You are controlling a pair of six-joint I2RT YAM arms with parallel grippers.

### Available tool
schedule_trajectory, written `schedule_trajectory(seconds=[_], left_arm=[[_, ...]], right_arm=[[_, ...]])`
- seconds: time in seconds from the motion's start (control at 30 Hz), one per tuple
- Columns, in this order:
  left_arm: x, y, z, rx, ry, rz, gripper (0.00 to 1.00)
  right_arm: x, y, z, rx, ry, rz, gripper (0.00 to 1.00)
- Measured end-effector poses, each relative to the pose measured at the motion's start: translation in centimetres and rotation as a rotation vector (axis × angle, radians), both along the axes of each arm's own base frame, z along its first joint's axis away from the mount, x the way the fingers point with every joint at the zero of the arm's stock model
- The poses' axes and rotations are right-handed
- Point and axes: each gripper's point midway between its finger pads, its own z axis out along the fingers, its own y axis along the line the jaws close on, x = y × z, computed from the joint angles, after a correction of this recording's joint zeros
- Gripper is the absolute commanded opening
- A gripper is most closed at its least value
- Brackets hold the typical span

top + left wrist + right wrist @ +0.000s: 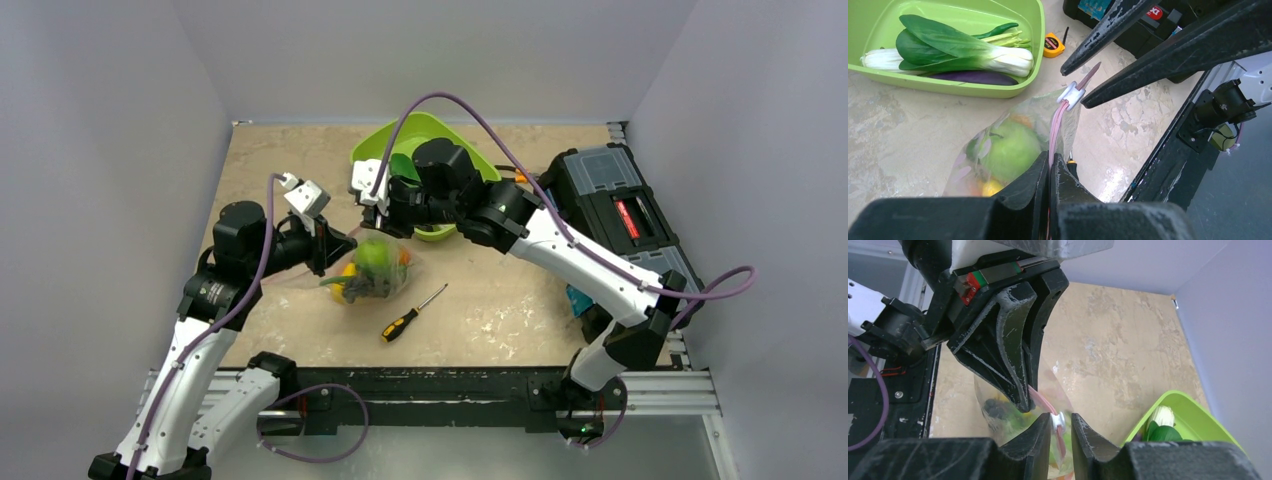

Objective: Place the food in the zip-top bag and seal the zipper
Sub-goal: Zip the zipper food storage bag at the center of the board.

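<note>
The zip-top bag [998, 125] sits on the counter left of its middle, about halfway between the near and far edges, with the food [372, 268] already inside. Through the plastic a green apple [1009, 149] shows plainly, with a yellow piece [990, 187] below it and something orange [1023, 120] above. A dark cluster [995, 407] in the right wrist view may be the grapes, though the crinkled film makes it hard to be sure.

The bag's mouth is lifted off the counter. The left gripper [1049, 162] is clamped tight on the zipper [1055, 125], the pink strip pinched between its two fingers. Further along the strip sits a white slider [1071, 95], and the right gripper [1061, 422] brackets it, its jaws only narrowly apart. Whether they actually press on the slider, I cannot tell.

A lime-green tray [1035, 60] stands at the middle of the far edge, holding bok choy [948, 45] and a purple eggplant [973, 77]. A yellow tape measure [1054, 45] lies just beside the tray, and a black toolbox [610, 200] runs along the right edge from the far right corner. A screwdriver [410, 313] lies near the bag, toward the near edge.
</note>
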Motion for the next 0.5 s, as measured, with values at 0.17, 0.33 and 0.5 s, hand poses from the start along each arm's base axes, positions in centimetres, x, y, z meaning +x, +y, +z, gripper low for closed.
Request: schedule_trajectory(seconds=[0.17, 0.33, 0.5], left_arm=[[0.0, 0.0, 0.0, 0.000, 0.000, 0.000, 0.00], [0.0, 0.0, 0.0, -0.001, -0.001, -0.001, 0.00], [-0.1, 0.0, 0.0, -0.001, 0.000, -0.004, 0.00]], right_arm=[[-0.2, 0.2, -0.1, -0.021, 0.004, 0.023, 0.26], [-0.3, 0.5, -1.0, -0.049, 0.020, 0.039, 0.26], [-0.2, 0.6, -2.0, -0.081, 0.034, 0.049, 0.03]])
